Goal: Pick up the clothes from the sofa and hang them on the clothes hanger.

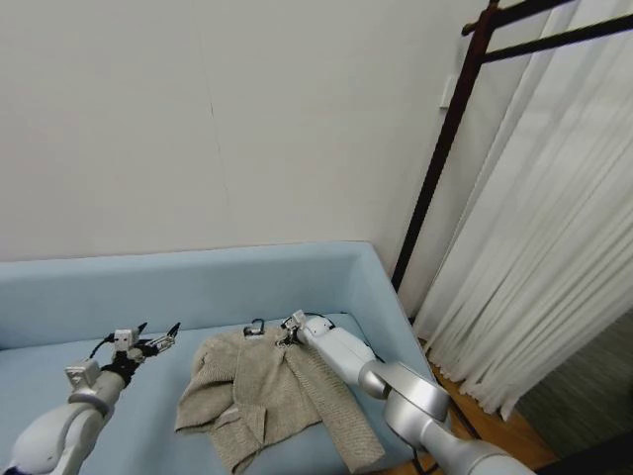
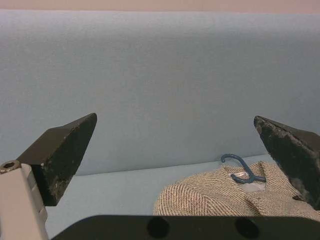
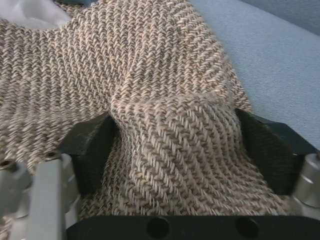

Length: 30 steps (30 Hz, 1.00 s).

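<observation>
A beige knit sweater [image 1: 267, 396] lies spread on the seat of the light blue sofa [image 1: 198, 287], with the hook of a dark hanger [image 1: 256, 325] poking out at its collar. My right gripper [image 1: 290, 327] is down on the sweater by the collar. In the right wrist view a raised fold of the sweater [image 3: 170, 130] lies between the pads of my still open right gripper [image 3: 175, 145]. My left gripper [image 1: 156, 341] hovers open over the seat to the left of the sweater. The left wrist view shows the left gripper [image 2: 175, 120] facing the sofa back, with the sweater [image 2: 235, 197] and hanger hook [image 2: 240, 167] beyond it.
A dark brown clothes rack [image 1: 445, 139] stands right of the sofa, its pole rising to a top bar. White curtains [image 1: 554, 247] hang behind it over a wooden floor [image 1: 475, 406]. A plain white wall [image 1: 198, 119] is behind the sofa.
</observation>
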Motion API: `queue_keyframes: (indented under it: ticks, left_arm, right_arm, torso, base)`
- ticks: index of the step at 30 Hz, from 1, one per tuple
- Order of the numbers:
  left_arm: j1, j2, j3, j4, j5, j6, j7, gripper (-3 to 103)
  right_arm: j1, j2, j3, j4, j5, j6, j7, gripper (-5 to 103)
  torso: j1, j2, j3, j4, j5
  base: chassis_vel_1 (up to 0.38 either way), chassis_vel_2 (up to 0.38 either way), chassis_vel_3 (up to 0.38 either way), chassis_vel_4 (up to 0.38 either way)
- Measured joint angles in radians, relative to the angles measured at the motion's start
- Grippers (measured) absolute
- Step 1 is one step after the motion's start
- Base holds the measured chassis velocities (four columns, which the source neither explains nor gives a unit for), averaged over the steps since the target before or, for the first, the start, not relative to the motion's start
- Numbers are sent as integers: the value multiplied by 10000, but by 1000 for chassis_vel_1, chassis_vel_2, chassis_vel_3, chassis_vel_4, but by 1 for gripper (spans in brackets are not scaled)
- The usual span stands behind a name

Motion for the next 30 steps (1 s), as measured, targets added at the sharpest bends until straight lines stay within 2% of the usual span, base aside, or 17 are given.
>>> queue_keyframes:
  ticks: [4,5,7,9,13,15,17,20,23,27,30]
  left_arm:
    - [-46,4,93,3,0,-3,-96,100]
    - [-87,17,152,11,0,-9,-153,100]
    - [-137,63,211,28,-2,-10,-199,100]
    - [-156,78,228,35,-3,-12,-213,100]
    - [-248,173,303,52,-36,-18,-336,100]
    - [-263,188,316,58,-43,-25,-345,100]
    - [-305,218,356,97,-49,-45,-354,100]
    - [-345,233,419,135,-52,-68,-355,100]
    - [-407,244,513,180,-53,-87,-357,100]
    - [-543,278,718,218,-53,-99,-433,100]
    - [-576,321,795,223,-53,-101,-449,100]
  right_arm:
    - [-4,-5,6,10,41,19,149,71]
    - [-4,-12,25,16,54,21,204,61]
    - [-27,-21,74,31,61,22,244,50]
    - [-44,-24,80,52,61,22,249,50]
    - [-153,-31,51,185,43,33,262,28]
    - [-178,-35,34,233,13,46,272,28]
    - [-261,-54,-82,473,-144,126,297,20]
    - [-342,-59,-174,760,-256,201,349,15]
    - [-399,-141,-235,1129,-411,274,438,15]
    - [-584,-677,-358,2259,-854,637,662,14]
    - [-733,-1108,-360,3127,-1110,779,802,13]
  torso:
    - [0,0,1,-1,0]
    - [0,0,2,-4,-3]
    - [1,0,2,-7,-3]
    - [0,0,2,-8,-3]
    - [1,0,2,-9,-4]
    - [2,0,2,-9,-4]
    - [2,-1,2,-12,-9]
    - [3,-2,4,-16,-10]
    - [4,-3,6,-10,-9]
    - [5,-5,9,3,-4]
    - [5,-5,8,2,-3]
  base:
    - [0,0,0,0]
    - [0,0,0,0]
    - [0,0,0,0]
    - [0,0,0,0]
    - [0,0,0,0]
    - [0,0,0,0]
    - [0,0,0,0]
    - [0,0,0,0]
    - [0,0,0,0]
    - [0,0,0,0]
    - [0,0,0,0]
